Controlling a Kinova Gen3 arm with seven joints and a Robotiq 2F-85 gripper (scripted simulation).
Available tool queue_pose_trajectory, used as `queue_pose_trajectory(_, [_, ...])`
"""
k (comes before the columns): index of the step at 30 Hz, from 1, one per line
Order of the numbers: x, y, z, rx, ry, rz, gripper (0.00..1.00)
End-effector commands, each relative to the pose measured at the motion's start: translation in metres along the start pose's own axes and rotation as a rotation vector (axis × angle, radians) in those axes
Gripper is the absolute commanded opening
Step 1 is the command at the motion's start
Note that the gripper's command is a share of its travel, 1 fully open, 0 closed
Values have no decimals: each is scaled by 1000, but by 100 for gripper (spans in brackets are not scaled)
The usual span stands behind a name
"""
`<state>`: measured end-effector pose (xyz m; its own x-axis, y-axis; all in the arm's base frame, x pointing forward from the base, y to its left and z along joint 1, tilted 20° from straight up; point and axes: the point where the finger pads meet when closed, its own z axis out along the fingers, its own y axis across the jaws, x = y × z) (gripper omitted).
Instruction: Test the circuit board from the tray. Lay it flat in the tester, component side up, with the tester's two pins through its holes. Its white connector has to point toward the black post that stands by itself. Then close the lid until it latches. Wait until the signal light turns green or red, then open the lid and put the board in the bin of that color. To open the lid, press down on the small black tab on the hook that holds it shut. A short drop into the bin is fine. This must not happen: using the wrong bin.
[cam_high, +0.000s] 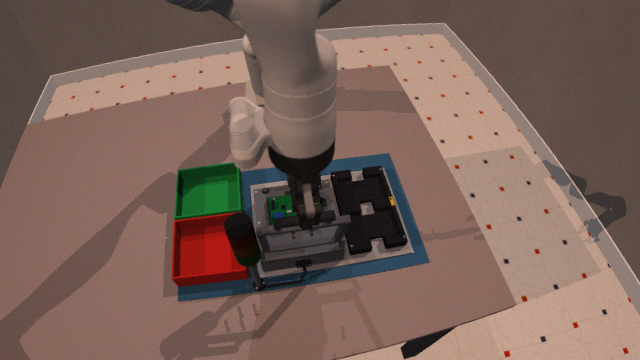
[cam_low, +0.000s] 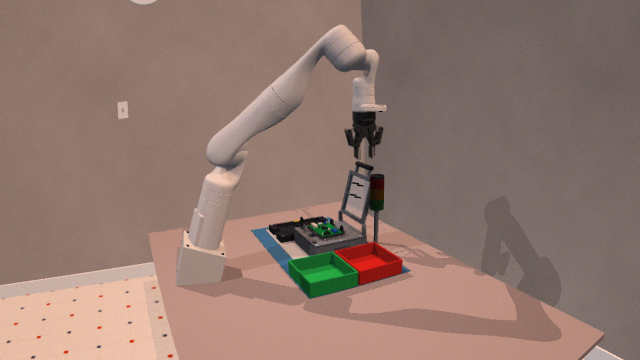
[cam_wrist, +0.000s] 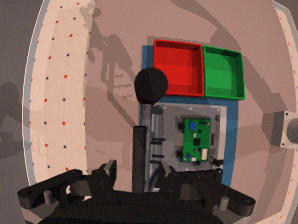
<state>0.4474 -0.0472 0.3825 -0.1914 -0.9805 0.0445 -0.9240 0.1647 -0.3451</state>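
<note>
The green circuit board (cam_high: 281, 204) (cam_low: 326, 230) (cam_wrist: 196, 140) lies in the grey tester (cam_low: 320, 245) (cam_wrist: 172, 111), component side up. Its white connector (cam_wrist: 204, 154) is at the end away from the bins. Whether the pins pass through its holes is too small to tell. A round black post (cam_high: 265, 190) (cam_wrist: 217, 118) stands at the tester's bin-side corner. The lid (cam_high: 305, 241) (cam_low: 356, 197) (cam_wrist: 139, 155) stands open, nearly upright, with a black handle bar (cam_low: 364, 166) on top. My gripper (cam_low: 364, 156) (cam_wrist: 137, 169) is half open and empty, just above the handle bar.
The signal light (cam_high: 242, 240) (cam_low: 377, 192) (cam_wrist: 151, 85) stands unlit beside the lid. The green bin (cam_high: 209, 192) (cam_low: 322, 275) (cam_wrist: 223, 74) and red bin (cam_high: 207, 247) (cam_low: 369, 262) (cam_wrist: 178, 69) are empty. The black tray (cam_high: 372, 225) (cam_low: 285, 231) is on the tester's other side.
</note>
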Motion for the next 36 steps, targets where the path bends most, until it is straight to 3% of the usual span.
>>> queue_pose_trajectory(1, [-1, 1, 6, -3, -1, -3, 50])
queue_pose_trajectory(9, [-1, 1, 28, -3, -1, -3, 50])
queue_pose_trajectory(15, [-1, 1, 34, -3, -1, -3, 50])
queue_pose_trajectory(36, [-1, 1, 35, -3, -1, -3, 50])
